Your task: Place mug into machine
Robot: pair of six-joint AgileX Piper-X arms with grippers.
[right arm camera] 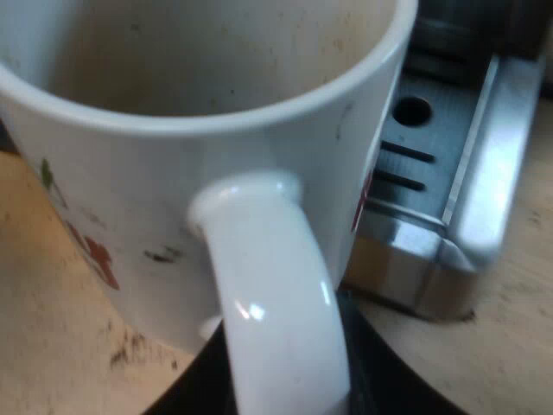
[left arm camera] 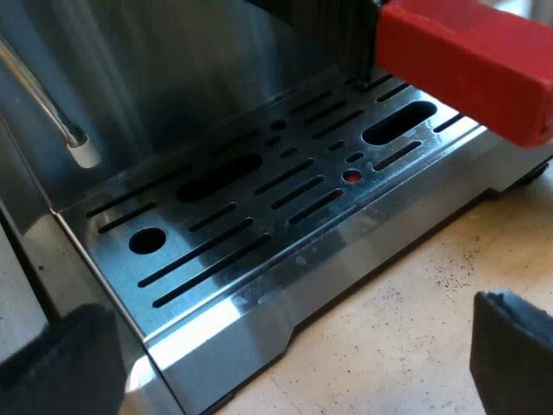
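Your right claw [right arm camera: 289, 393] is clamped on the handle of the white mug [right arm camera: 173, 199]. The mug is just beside a corner of the machine's drip tray [right arm camera: 432, 173], over the wooden surface [right arm camera: 52, 328], not on the tray yet. Your left claw [left arm camera: 285, 354] is spread apart with nothing in it, facing the tray below the holder's red handle end [left arm camera: 467, 60].

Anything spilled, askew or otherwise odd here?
Dark specks, like coffee grounds, lie scattered on the wooden table by the slotted steel drip tray. The white ceramic mug shows brownish marks inside. Nothing else stands out.
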